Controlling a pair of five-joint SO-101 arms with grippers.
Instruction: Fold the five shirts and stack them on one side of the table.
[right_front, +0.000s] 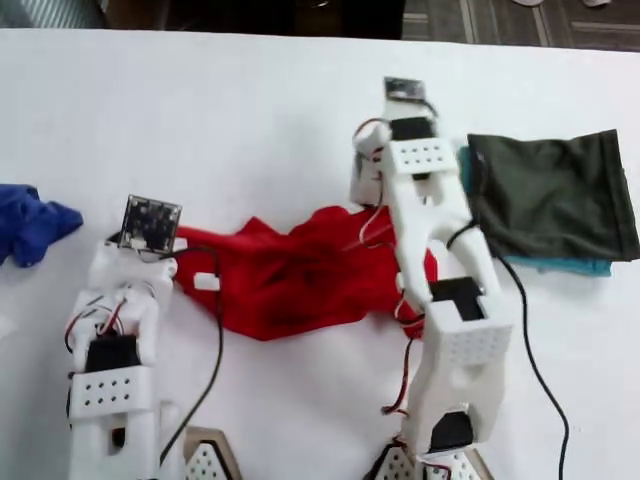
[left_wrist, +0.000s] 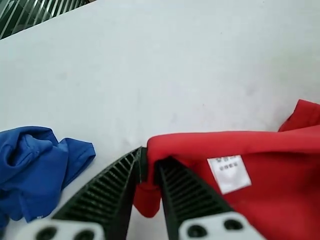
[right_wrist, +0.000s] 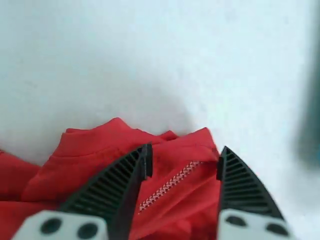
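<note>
From above, we see the red shirt (right_front: 290, 275) crumpled mid-table between our arms, a blue shirt (right_front: 30, 225) at the left edge and a folded dark green shirt (right_front: 555, 195) on the right. At our left wrist, the left gripper (left_wrist: 149, 160) pinches the red shirt's edge. At our right wrist, the right gripper (right_wrist: 184, 160) stands open over its hem.

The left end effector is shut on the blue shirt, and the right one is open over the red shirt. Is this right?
No. The left wrist view shows the left end effector shut on the red shirt; the blue shirt lies apart. The rest holds.
</note>
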